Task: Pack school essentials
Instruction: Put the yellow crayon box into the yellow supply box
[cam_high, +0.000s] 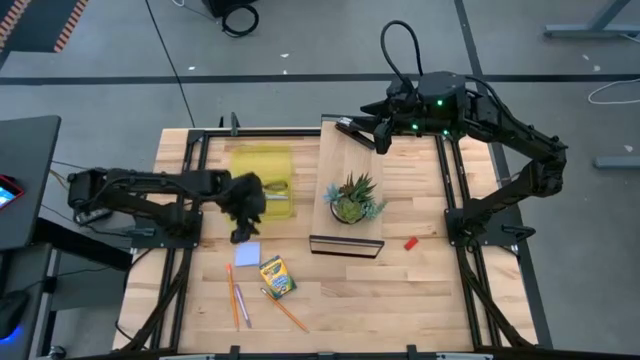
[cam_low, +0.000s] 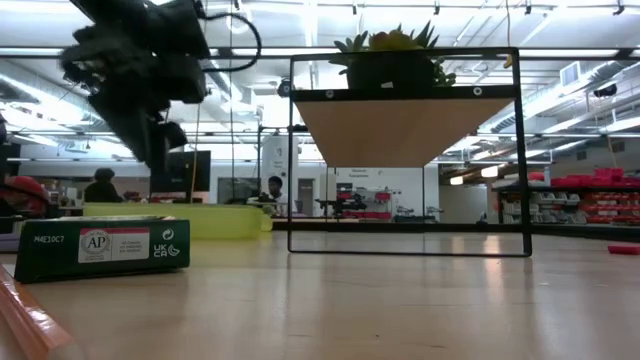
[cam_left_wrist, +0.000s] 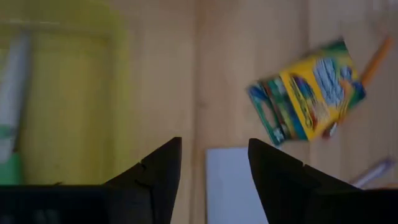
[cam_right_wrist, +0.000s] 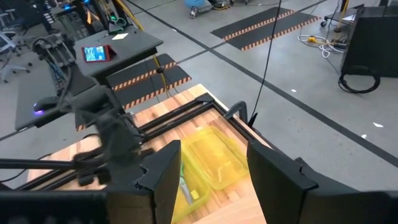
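My left gripper (cam_high: 242, 235) hangs open above the table, between the yellow tray (cam_high: 262, 180) and the pale blue pad (cam_high: 247, 254). In its wrist view the open fingers (cam_left_wrist: 214, 168) stand over the pad (cam_left_wrist: 233, 186), touching nothing. The yellow-and-green crayon box (cam_high: 277, 277) (cam_left_wrist: 308, 90) lies flat just beyond the pad, nearer the front edge. Thin orange and pink pencils (cam_high: 238, 300) and another orange pencil (cam_high: 287, 313) lie near the front edge. The tiny red block (cam_high: 410, 243) sits right of the plant stand. My right gripper (cam_high: 345, 124) waits open at the far edge.
A green spiky potted plant (cam_high: 352, 198) stands on a wooden board held in a black frame (cam_high: 346, 245) at mid table. The yellow tray holds a pale item (cam_left_wrist: 12, 93). Black rails (cam_high: 455, 190) run along both table sides. Bare wood lies right of the crayon box.
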